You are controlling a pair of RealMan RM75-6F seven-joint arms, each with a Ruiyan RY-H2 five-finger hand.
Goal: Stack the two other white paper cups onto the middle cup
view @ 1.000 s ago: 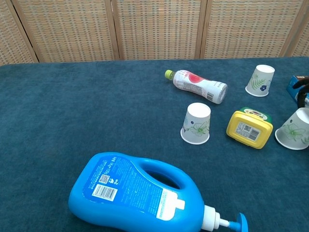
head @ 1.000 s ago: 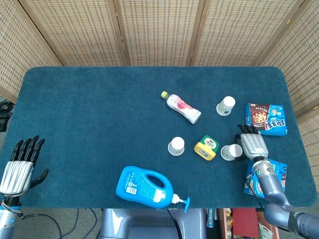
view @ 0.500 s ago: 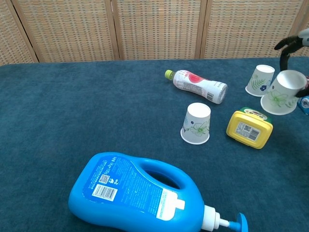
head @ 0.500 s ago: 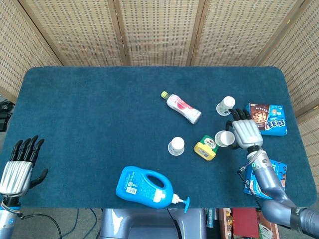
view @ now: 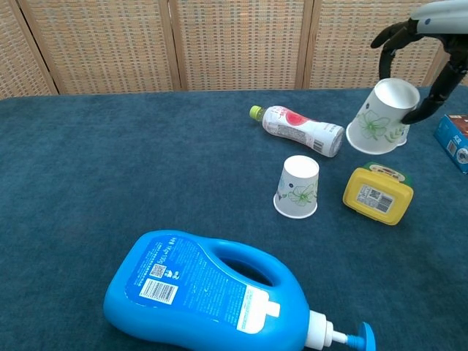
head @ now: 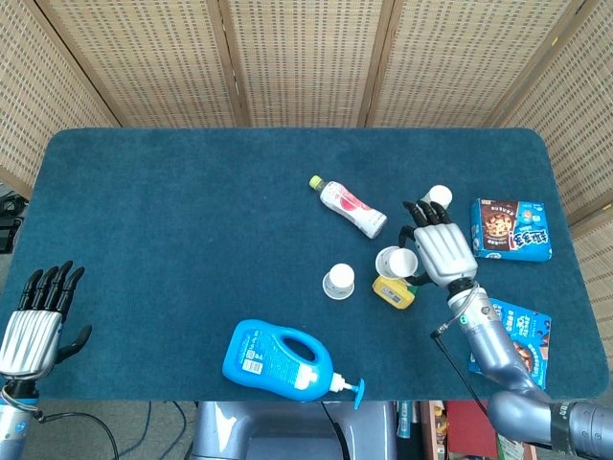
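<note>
Right hand [head: 441, 251] grips a raised paper cup [view: 380, 118], tilted, at 2 o'clock from the middle cup [view: 297, 187]. Head view alone shows the left hand [head: 36, 321], fingers apart and holding nothing, at the tabletop's [head: 172, 230] 8 o'clock edge. Wide bare felt lies left of the blue jug [head: 278, 360].

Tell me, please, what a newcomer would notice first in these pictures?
Probably the big blue detergent bottle lying at the table's near edge. Next, the right hand holding a paper cup tilted in the air, above the yellow box. Another cup stands upside down mid-table.
</note>
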